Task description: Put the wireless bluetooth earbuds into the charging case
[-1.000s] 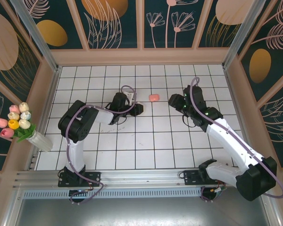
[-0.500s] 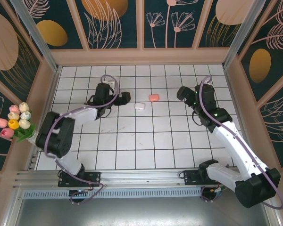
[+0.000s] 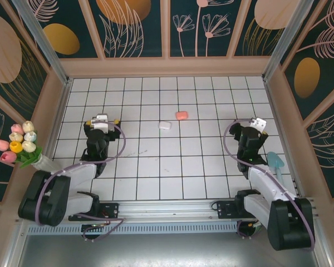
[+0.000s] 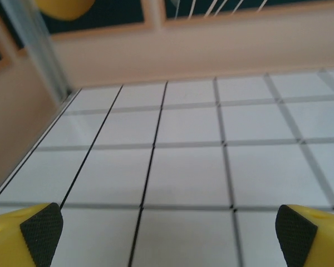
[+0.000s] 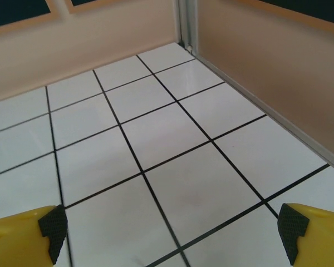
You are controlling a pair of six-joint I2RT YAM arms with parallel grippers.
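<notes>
A small white charging case (image 3: pixel 165 125) lies on the tiled floor near the middle, and a salmon-pink case (image 3: pixel 181 115) lies just behind it to the right. Both look closed, and the wireless bluetooth earbuds are out of view. My left gripper (image 3: pixel 102 119) is drawn back on the left, well away from the cases. In its wrist view this gripper (image 4: pixel 170 228) stands open with only bare tiles between its yellow fingers (image 4: pixel 39 231). My right gripper (image 3: pixel 259 123) is pulled back on the right. There the jaws (image 5: pixel 172 228) are open too, over bare tiles.
A vase of tulips (image 3: pixel 22 146) stands by the left wall. A teal scoop (image 3: pixel 276 163) lies near the right wall beside the right arm. Low walls (image 3: pixel 167 67) ring the tiled floor.
Both arms have drawn back from the middle of the table to their own sides, and their jaws have opened wide. The white case, covered by the left gripper before, now lies uncovered.
</notes>
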